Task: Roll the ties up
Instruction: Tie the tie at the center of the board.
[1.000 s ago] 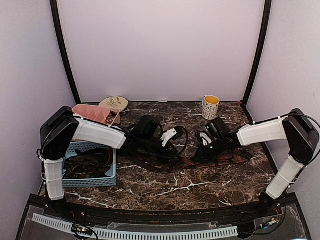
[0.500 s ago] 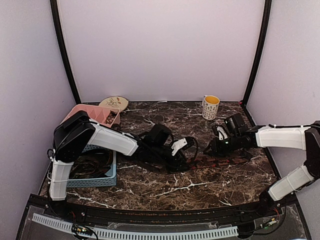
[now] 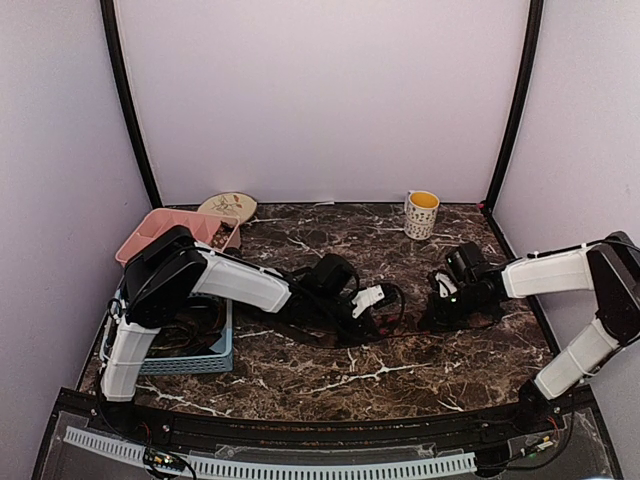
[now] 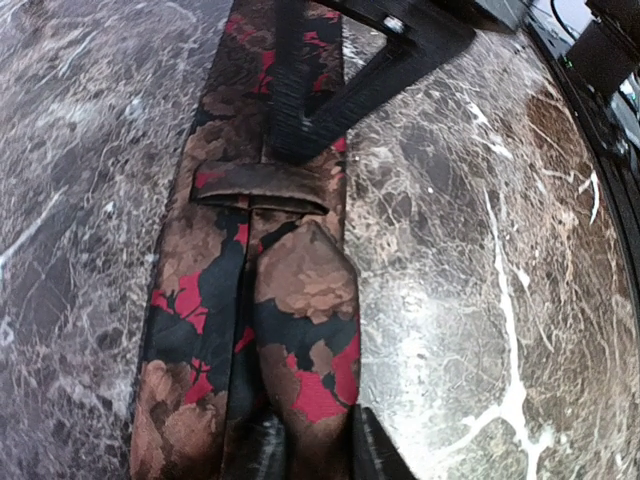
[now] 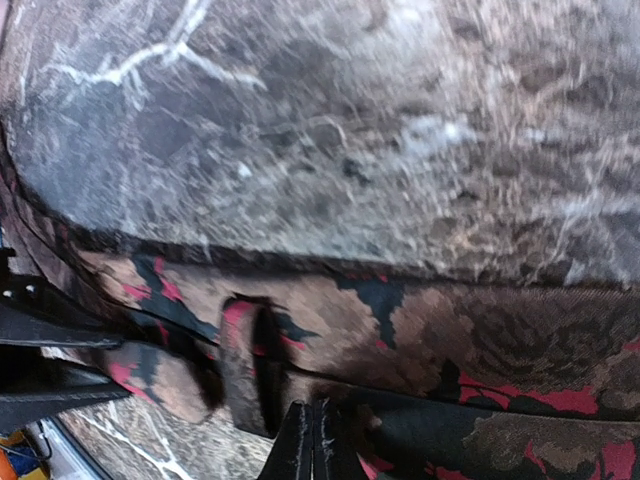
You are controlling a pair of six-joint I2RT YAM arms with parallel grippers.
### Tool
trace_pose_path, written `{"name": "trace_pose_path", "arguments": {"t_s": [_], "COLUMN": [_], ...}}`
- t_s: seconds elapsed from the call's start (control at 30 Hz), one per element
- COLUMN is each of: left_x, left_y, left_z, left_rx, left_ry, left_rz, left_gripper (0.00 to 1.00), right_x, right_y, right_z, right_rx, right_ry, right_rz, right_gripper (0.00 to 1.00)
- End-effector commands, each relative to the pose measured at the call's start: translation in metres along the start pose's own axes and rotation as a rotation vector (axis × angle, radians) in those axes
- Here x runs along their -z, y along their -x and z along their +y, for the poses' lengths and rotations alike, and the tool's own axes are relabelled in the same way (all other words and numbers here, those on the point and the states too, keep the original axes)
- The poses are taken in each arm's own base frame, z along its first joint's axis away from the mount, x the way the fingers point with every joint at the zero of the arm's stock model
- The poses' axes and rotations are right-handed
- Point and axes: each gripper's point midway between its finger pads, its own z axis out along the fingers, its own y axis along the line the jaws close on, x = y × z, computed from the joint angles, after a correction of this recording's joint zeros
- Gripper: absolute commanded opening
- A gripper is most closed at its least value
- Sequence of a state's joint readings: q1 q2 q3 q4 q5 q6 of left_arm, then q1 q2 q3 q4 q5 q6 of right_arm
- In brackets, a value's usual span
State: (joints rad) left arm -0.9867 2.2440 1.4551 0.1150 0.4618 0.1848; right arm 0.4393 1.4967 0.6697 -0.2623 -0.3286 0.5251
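Clamping the pointed tail of the red-and-brown patterned fabric necktie (image 4: 300, 290), the left gripper (image 4: 312, 445), like the right gripper (image 5: 311, 430) pinching it, shows its hold only in wrist view.

Top camera: high above the near edge, facing the far edge, whole tabletop (image 3: 400, 385) covered. Both wrist cameras: very close, angled down mid-table, sharing one stretch of tie (image 4: 300, 290).

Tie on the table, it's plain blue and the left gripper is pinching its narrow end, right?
Not plain blue: the left wrist view shows the tie on the table patterned in brown, red and black. The left gripper does pinch its narrow end.
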Motion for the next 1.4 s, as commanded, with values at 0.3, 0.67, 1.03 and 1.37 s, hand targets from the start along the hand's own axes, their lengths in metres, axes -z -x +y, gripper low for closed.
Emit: {"name": "trace_pose_path", "arguments": {"t_s": [0.3, 0.67, 1.03, 1.37], "left_x": [0.047, 0.068, 0.062, 0.053], "left_y": [0.046, 0.008, -0.014, -0.026], "left_z": [-0.011, -0.008, -0.005, -0.002], "left_rx": [-0.041, 0.025, 0.085, 0.144], "left_ry": [0.031, -0.025, -0.089, -0.101], "left_rz": [0.004, 0.14, 0.288, 0.382], "left_gripper": [0.08, 0.06, 0.04, 0.04], "right_x": [-0.014, -0.021, 0.012, -0.01], "right_y": [-0.023, -0.038, -0.007, -0.021], "right_z": [0.006, 0.039, 0.032, 0.009], "right_rx": [0.01, 0.078, 0.04, 0.004], "right_ry": [0.054, 0.076, 0.069, 0.002], "right_rz": [0.056, 0.078, -0.061, -0.002], "right_gripper": [0.0, 0.0, 0.02, 0.0]}}
